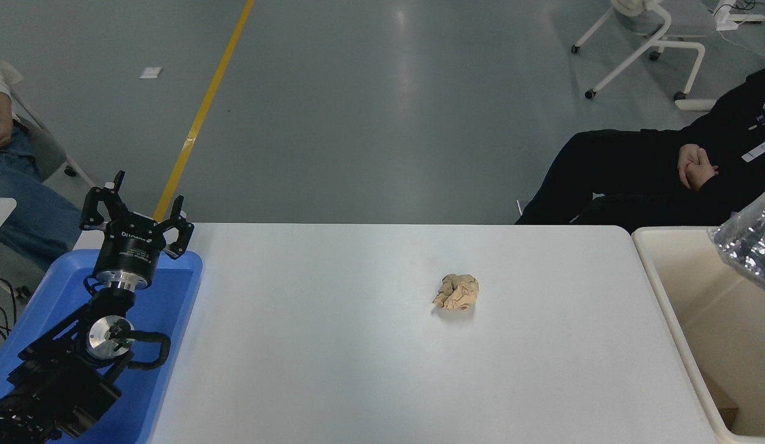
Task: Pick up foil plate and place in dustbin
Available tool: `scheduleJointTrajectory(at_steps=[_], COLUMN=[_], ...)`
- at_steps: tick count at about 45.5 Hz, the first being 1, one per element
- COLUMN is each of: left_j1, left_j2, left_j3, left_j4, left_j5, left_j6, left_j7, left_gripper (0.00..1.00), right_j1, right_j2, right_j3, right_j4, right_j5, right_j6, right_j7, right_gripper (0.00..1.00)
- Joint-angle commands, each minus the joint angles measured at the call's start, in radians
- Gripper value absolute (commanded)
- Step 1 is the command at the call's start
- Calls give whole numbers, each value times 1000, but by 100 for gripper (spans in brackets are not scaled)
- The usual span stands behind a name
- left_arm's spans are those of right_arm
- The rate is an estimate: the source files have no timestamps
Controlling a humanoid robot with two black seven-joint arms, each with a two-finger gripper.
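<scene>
**Currently on view: one foil plate, one dustbin, one paper ball, one tray, one gripper**

Landmark: the white rectangular table (358,370).

- Foil plate, count one: shiny silver, crinkled aluminium-foil plate (752,243), only a part showing at the picture's right edge, past the table's right end. It sits over the dustbin's opening, above the far part of the interior; what holds it is out of view.
- Dustbin, count one: large cream-beige plastic rectangular dustbin (663,296) with thick rounded rim, standing directly against the table's right end.
- Paper ball, count one: small crumpled tan paper ball (456,291), lying on the table a little right of its middle, well apart from everything else.
- Tray, count one: shallow blue plastic tray (173,296), at the table's left end.
- Grippers, count one visible: black left gripper (139,209), parked over the blue tray, fingers spread wide and holding nothing. The right one is out of view.
- People, count two: one seated beyond the table's far right corner in black clothing, hands clasped (696,166); one in blue jeans (24,203) beyond its far left corner.
</scene>
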Motion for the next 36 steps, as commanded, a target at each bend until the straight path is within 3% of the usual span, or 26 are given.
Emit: scheduleJointTrajectory(at_steps=[1, 13, 29, 36], left_j1=[0, 0, 0, 0], left_j2=[0, 0, 0, 0], left_j3=[0, 0, 0, 0], left_j4=[-1, -1, 1, -1], left_j5=[0, 0, 0, 0], left_j6=[-1, -1, 0, 0], left_j7=[0, 0, 0, 0], left_gripper=[99, 99, 99, 99], right_j1=[-248, -323, -351, -366], right_j2=[95, 143, 199, 212], right_j3=[105, 240, 329, 341], right_j4=[-88, -96, -114, -122], right_j5=[10, 4, 15, 15], right_j6=[-268, -460, -689, -727], right_j7=[-2, -13, -131, -134], right_gripper=[0, 0, 0, 0])
